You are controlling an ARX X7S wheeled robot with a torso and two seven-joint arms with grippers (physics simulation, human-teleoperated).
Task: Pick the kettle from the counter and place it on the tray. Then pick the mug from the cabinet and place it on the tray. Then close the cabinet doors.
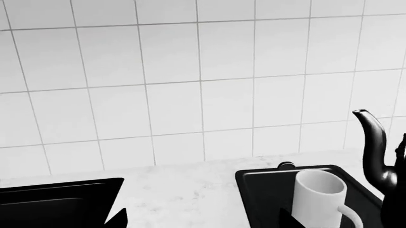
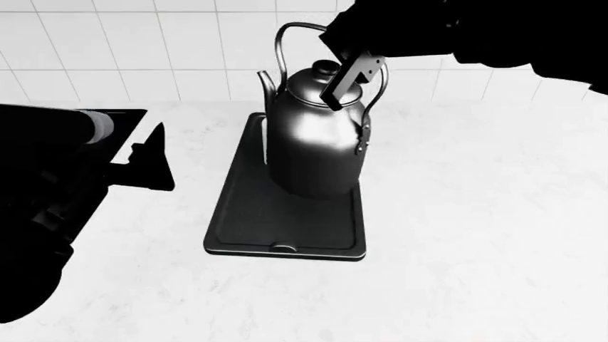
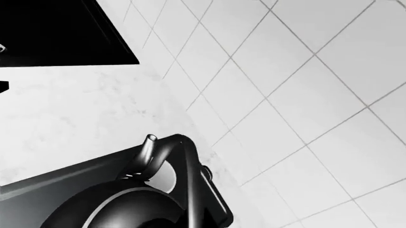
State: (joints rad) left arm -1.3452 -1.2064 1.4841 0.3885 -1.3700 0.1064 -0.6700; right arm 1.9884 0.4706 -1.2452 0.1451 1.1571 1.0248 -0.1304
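Observation:
The dark metal kettle (image 2: 317, 139) is held upright by my right gripper above the black tray (image 2: 285, 228) on the marble counter (image 2: 465, 214). In the left wrist view a white mug (image 1: 317, 197) stands on the tray (image 1: 266, 190) beside the kettle's spout (image 1: 374, 142); the head view does not show the mug. My right gripper (image 2: 354, 77) hangs over the kettle's lid, by the wire handle (image 3: 190, 190); its jaws are hidden. My left gripper (image 2: 161, 158) is open and empty over the counter, left of the tray, fingertips (image 1: 120, 218) wide apart. The cabinet is out of view.
A black sink (image 2: 122, 120) lies in the counter to the left of the tray, under my left arm. White wall tiles (image 1: 203, 80) close off the back of the counter just behind the tray and kettle.

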